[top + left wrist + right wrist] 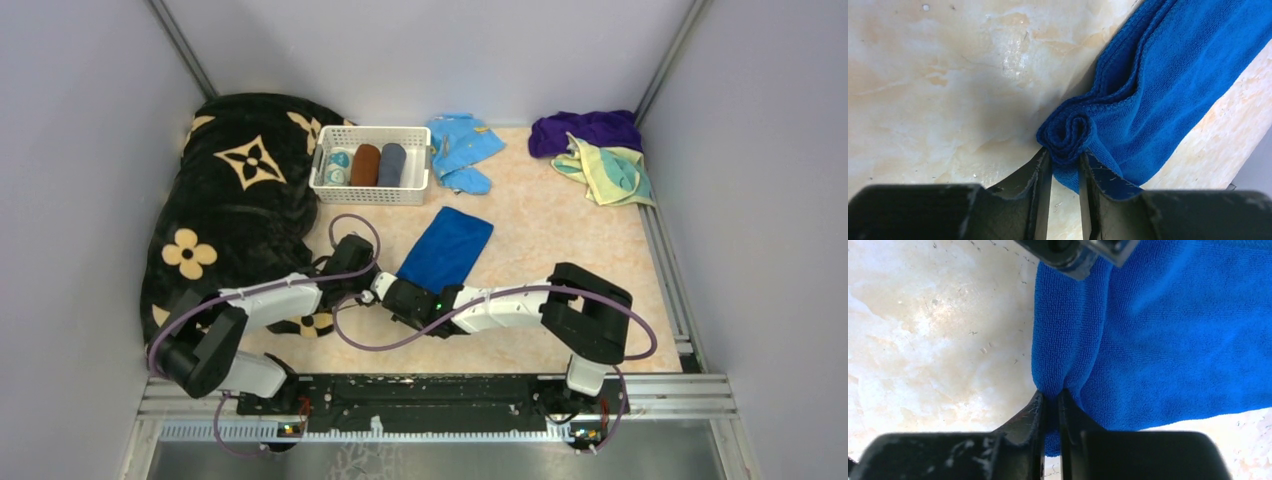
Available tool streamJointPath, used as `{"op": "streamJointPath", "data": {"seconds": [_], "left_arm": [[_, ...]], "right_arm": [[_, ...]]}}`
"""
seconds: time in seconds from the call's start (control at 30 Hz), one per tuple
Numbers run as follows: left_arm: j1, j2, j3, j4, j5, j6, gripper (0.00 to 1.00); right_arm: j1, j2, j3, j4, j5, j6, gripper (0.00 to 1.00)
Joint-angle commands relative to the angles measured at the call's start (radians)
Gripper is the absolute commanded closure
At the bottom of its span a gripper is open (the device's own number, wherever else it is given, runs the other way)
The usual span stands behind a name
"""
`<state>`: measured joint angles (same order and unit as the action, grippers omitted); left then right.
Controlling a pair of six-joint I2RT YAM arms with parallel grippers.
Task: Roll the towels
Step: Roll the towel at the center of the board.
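While the royal blue towel (447, 246) lies near the white basket (372, 165), its curled edge farthest from that basket is pinched by left gripper (1064, 155) and right gripper (1051, 393).

Noted at 9 to 10 o'clock: black blanket (240, 200) with tan flowers, heaped along the left wall. At 11 o'clock, against it: white slotted basket (372, 196) holding three cloth rolls, patterned teal (338, 168), brown (365, 165), grey (392, 164). Just beside, at 12 o'clock: crumpled light blue cloth (462, 148) on marbled beige table (560, 230).
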<state>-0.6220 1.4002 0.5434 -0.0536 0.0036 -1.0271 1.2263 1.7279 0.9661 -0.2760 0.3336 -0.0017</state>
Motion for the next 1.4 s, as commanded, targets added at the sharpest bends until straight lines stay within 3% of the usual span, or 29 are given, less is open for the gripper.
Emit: {"op": "streamJointPath", "data": {"seconds": [0.0, 0.27, 0.47, 0.63, 0.87, 1.03, 1.23, 1.37], "left_arm": [[0.001, 0.051, -0.011, -0.198, -0.079, 0.097, 0.67], [0.005, -0.225, 0.031, -0.347, -0.163, 0.111, 0.26], [0.005, -0.385, -0.021, -0.378, -0.131, 0.079, 0.17], [0.005, -0.44, -0.099, -0.247, -0.001, 0.056, 0.15], [0.005, -0.379, -0.146, 0.025, 0.07, 0.013, 0.16], [0.007, -0.27, -0.123, 0.092, 0.041, 0.016, 0.22], [0.011, -0.097, -0.07, 0.093, 0.04, 0.005, 0.38], [0.011, -0.018, -0.041, 0.086, 0.037, 0.009, 0.41]], "right_arm": [[-0.004, -0.002, -0.006, -0.037, -0.249, 0.02, 0.99], [-0.195, -0.11, -0.072, 0.151, -0.738, 0.142, 1.0], [-0.384, -0.085, -0.16, 0.385, -1.026, 0.319, 1.0], [-0.522, 0.018, -0.243, 0.608, -1.22, 0.5, 1.0], [-0.611, 0.139, -0.277, 0.766, -1.317, 0.649, 1.0], [-0.631, 0.166, -0.262, 0.732, -1.304, 0.647, 1.0], [-0.633, 0.101, -0.221, 0.561, -1.226, 0.554, 0.99], [-0.621, 0.007, -0.193, 0.374, -1.104, 0.443, 0.83]]}}
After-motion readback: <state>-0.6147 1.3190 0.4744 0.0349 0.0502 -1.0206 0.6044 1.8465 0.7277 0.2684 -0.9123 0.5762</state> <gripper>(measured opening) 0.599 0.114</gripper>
